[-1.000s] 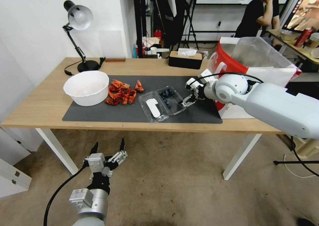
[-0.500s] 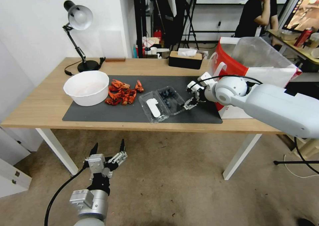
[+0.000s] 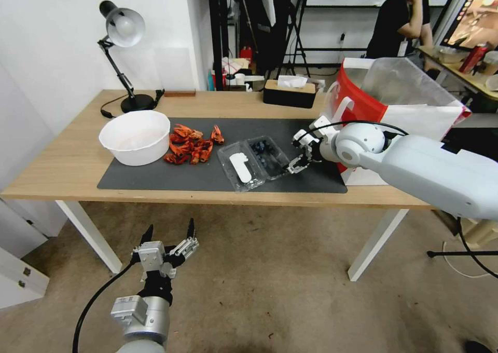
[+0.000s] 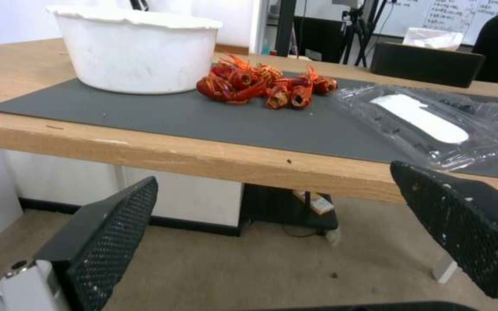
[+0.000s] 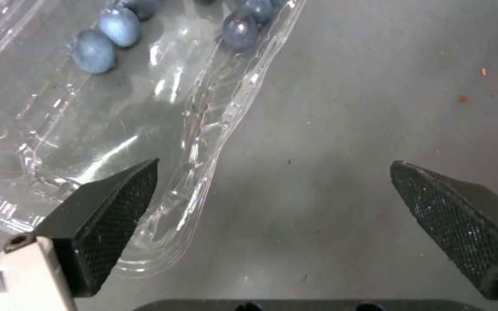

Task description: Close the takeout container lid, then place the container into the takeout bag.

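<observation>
The takeout container (image 3: 254, 162) lies open and flat on the dark mat (image 3: 155, 179) near the front of the tabletop (image 3: 62, 150), its blueberry half on the right and the lid (image 3: 239, 167), label up, on the left. The right gripper (image 3: 296, 162) is at the container's right rim with jaws released wide; in the right wrist view one finger (image 5: 108, 211) overlaps the thin rim while the other stands over bare mat. Closing well probably means hooking that flimsy edge gently and folding one half over the other without spilling berries. The takeout bag (image 3: 363, 104) stands open just right of the mat. The left gripper (image 3: 168, 239) is released, just above the height of the tabletop and in front of the tabletop's front edge.
</observation>
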You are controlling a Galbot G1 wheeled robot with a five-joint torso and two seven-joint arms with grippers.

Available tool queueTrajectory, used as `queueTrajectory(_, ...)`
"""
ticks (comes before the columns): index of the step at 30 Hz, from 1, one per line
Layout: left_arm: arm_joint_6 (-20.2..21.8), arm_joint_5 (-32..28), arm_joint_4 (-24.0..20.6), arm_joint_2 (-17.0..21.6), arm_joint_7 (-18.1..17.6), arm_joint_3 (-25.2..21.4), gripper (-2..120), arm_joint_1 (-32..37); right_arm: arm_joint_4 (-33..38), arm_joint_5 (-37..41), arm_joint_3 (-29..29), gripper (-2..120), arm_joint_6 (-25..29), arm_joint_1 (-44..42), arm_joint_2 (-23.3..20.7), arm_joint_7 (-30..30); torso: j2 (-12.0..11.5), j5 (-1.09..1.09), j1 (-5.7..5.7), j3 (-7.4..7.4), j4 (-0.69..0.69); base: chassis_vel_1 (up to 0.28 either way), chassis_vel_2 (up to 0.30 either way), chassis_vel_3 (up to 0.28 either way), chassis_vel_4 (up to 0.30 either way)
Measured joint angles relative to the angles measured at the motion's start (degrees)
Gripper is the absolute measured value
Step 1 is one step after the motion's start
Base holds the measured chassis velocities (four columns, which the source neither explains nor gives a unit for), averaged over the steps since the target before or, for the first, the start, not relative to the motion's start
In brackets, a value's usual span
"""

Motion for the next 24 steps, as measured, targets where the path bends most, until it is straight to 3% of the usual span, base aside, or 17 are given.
queueTrajectory(15, -0.7, 0.58, -0.64, 0.06, -0.41, 0.23, 100, 0.53, 5.04, 3.76, 0.04, 100, 0.0, -0.98, -2.31, 4.35, 0.0, 0.0, 0.0, 0.0, 0.0, 0.0, 0.0, 0.0, 0.0)
queueTrajectory(24, -1.12, 1.02, -0.64, -0.02, -0.52, 0.46, 100, 0.61, 6.52, 2.41, 1.14, 100, 0.0, -2.1, -3.9, 2.26, 0.0, 0.0, 0.0, 0.0, 0.0, 0.0, 0.0, 0.0, 0.0)
